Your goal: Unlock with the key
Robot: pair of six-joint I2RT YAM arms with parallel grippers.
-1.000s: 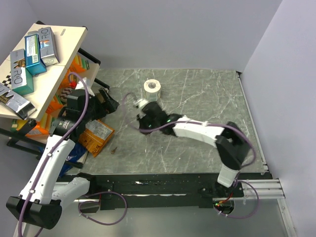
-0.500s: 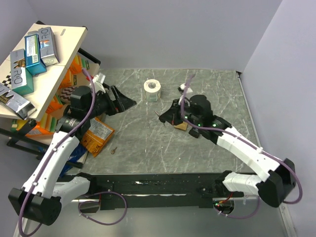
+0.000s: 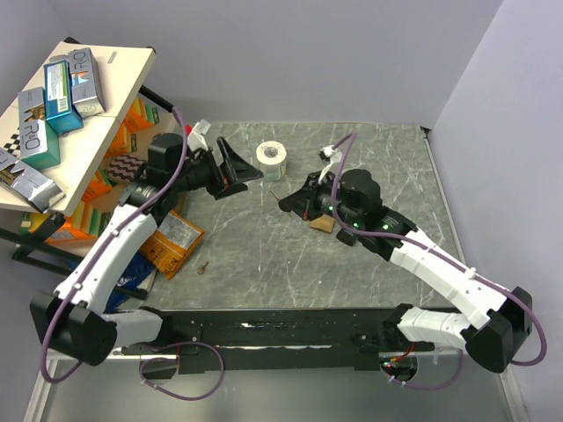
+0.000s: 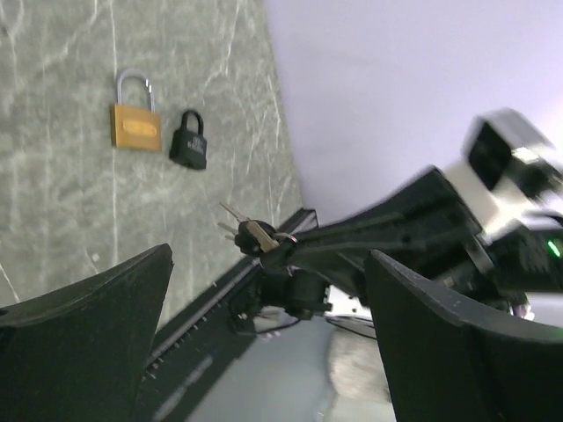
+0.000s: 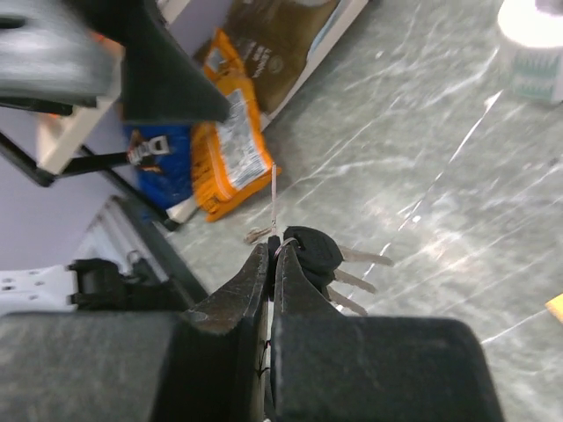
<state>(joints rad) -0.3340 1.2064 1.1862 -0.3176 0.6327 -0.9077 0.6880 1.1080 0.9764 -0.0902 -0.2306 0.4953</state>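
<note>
My right gripper (image 5: 273,251) is shut on the ring of the key bunch (image 5: 315,252). The bunch has black heads and silver blades and hangs above the marble table. In the top view the right gripper (image 3: 290,202) is mid-table. It holds the key (image 3: 281,200) out towards my left gripper (image 3: 237,167), which is open and empty. In the left wrist view the key (image 4: 255,237) hangs ahead, between my wide-open fingers (image 4: 97,299). A brass padlock (image 4: 134,123) and a small black padlock (image 4: 189,148) lie side by side on the table. The right arm partly hides the brass padlock in the top view (image 3: 322,225).
A white tape roll (image 3: 272,160) stands at the back of the table (image 3: 387,158). An orange packet (image 3: 171,242) and a small loose key (image 3: 203,266) lie at the left edge. A shelf with boxes (image 3: 53,97) stands to the left.
My left gripper has swung right and further onto the table, towards the tape roll. The right arm has changed pose and now holds the key near mid-table.
</note>
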